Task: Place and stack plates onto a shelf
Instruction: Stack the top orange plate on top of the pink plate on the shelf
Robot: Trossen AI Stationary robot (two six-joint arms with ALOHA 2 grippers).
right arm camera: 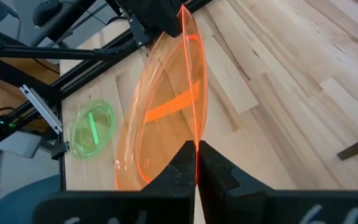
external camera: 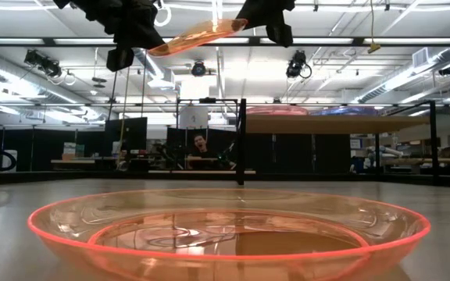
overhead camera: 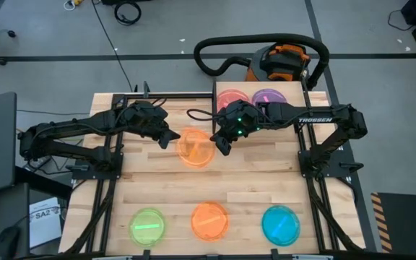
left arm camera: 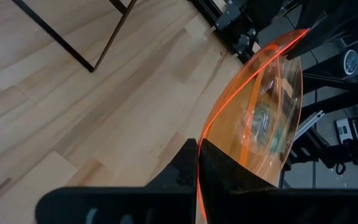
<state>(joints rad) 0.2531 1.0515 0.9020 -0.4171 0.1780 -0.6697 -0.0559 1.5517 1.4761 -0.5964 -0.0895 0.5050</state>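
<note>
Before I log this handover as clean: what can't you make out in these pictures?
- Shelf top, high view: right arm covers part; whether the pink plate and purple plate are single or stacked is unreadable.
- Low view: both grippers cut off by the top edge above the held orange plate.

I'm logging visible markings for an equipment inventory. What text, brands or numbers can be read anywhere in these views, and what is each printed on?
"TROSSEN": white letters on the dark right robot arm, high view.
"SA2": partly legible on a white paper sheet beside the table's left edge; the rest is too small.
Nothing readable on the translucent plastic plates or in the other views.
</note>
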